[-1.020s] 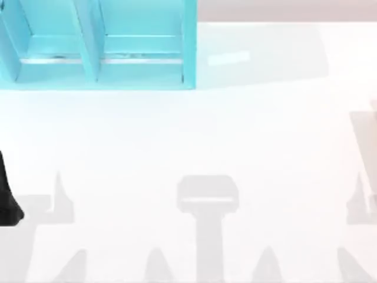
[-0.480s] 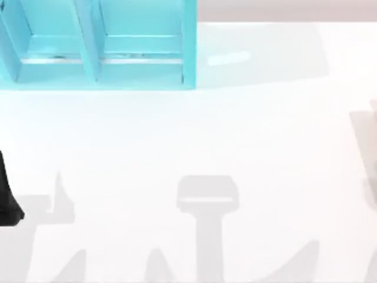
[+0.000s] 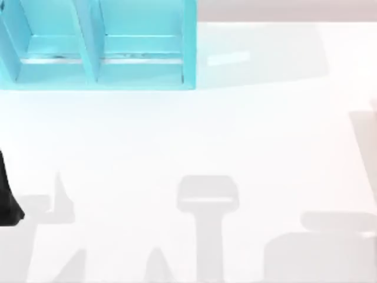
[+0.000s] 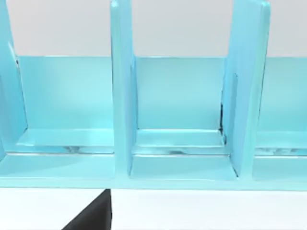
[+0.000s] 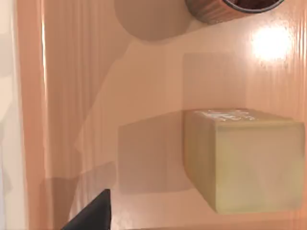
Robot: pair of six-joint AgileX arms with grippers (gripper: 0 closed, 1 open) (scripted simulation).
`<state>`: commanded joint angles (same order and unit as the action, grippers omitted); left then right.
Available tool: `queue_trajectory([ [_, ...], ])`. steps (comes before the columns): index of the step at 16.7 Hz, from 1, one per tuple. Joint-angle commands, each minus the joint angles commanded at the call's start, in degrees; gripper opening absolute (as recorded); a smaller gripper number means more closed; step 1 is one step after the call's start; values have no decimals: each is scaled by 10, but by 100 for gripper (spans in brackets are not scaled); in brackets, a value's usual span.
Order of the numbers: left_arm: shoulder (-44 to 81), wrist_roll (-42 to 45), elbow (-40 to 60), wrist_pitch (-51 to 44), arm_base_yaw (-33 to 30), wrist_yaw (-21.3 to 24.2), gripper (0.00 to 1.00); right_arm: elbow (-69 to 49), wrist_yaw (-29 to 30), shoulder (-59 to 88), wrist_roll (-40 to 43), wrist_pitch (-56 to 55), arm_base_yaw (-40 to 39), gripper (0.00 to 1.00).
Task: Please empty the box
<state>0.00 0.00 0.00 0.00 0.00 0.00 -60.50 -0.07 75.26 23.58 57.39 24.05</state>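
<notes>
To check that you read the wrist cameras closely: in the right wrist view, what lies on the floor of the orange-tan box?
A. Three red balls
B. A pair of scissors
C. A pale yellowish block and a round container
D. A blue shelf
C: the right wrist view shows a pale yellowish block on the floor of the box, with a round container farther along.

Little of the AgileX body is visible. The left arm appears as a plain matte black, tapering shape, without markings, cables or screws. A black wedge-shaped part of the left gripper shows near the camera, and a similar black wedge of the right gripper.
</notes>
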Motion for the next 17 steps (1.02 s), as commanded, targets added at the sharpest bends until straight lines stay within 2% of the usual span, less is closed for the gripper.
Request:
queue_trajectory([
  [4, 0, 0, 0, 0, 0, 0, 100, -109, 0, 140, 42, 103, 43, 100],
  [7, 0, 0, 0, 0, 0, 0, 100, -143, 0, 183, 56, 136, 57, 100],
  [13, 0, 0, 0, 0, 0, 0, 100, -142, 0, 184, 56, 135, 55, 100],
  [17, 0, 0, 0, 0, 0, 0, 100, -97, 0, 201, 54, 76, 56, 100],
])
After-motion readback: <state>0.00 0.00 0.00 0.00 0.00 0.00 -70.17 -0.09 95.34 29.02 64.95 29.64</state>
